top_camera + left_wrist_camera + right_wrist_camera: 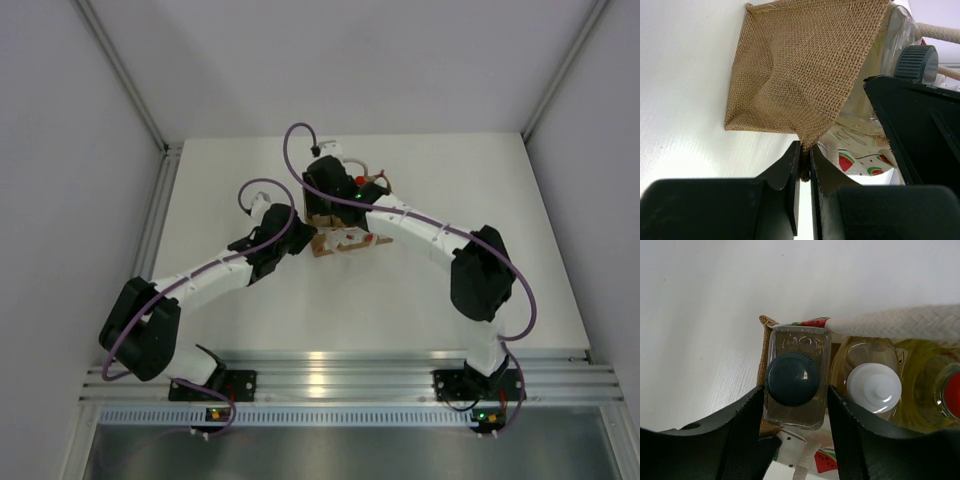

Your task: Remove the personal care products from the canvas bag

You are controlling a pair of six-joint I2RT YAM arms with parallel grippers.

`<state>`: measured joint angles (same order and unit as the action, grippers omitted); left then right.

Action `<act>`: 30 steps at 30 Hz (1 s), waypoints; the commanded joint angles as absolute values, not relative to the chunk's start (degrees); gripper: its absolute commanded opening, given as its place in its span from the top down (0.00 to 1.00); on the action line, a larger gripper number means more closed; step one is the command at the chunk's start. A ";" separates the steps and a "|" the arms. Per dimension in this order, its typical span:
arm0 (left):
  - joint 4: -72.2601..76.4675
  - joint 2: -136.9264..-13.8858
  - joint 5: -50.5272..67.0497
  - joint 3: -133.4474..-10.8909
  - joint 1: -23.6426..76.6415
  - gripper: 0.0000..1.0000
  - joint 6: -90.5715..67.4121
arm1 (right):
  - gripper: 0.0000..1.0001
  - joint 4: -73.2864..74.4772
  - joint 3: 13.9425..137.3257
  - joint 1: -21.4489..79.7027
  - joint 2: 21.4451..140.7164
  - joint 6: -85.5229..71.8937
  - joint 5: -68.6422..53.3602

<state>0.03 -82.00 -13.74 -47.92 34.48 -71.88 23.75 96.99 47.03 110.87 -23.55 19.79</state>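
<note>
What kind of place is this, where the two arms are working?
Most likely a robot test cell in a lab: a left arm and a right arm bolted to an aluminium rail, a white table, and plain walls closing it in.

Canvas bag (790, 75): coarse open-weave cloth, tan, rough and matt.
Bag handle (900, 322): white braided cord, matt.
Front panel (860, 157): smoother white surface, printed with watermelon slices.
Clear squarish bottle (800, 342): transparent plastic, glossy.
Dark grey cap (792, 379): plastic, ribbed round the rim, faint sheen.
Amber bottle (860, 352): translucent, glossy.
White cap (874, 387): smooth plastic.
Yellow bottle (920, 375): see-through, glossy.
Red cap (954, 395): smooth.
Left gripper (804, 167): black plastic, matt.
Right gripper (795, 400): black plastic, matt, faintly textured.
Table (250, 320): white, smooth, low sheen.
Front rail (340, 375): bare brushed metal, reflective.
</note>
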 commanded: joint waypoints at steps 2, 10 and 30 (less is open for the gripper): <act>-2.81 -82.35 -14.77 -48.69 33.93 1.00 -71.28 | 0.48 24.52 95.63 47.37 108.90 -23.12 19.69; -2.81 -82.18 -14.59 -48.69 33.93 1.00 -71.02 | 0.48 28.21 101.33 48.16 113.37 -22.24 23.72; -2.81 -80.33 -14.15 -48.69 33.93 1.00 -71.01 | 0.63 30.06 106.70 48.78 122.43 -24.52 27.60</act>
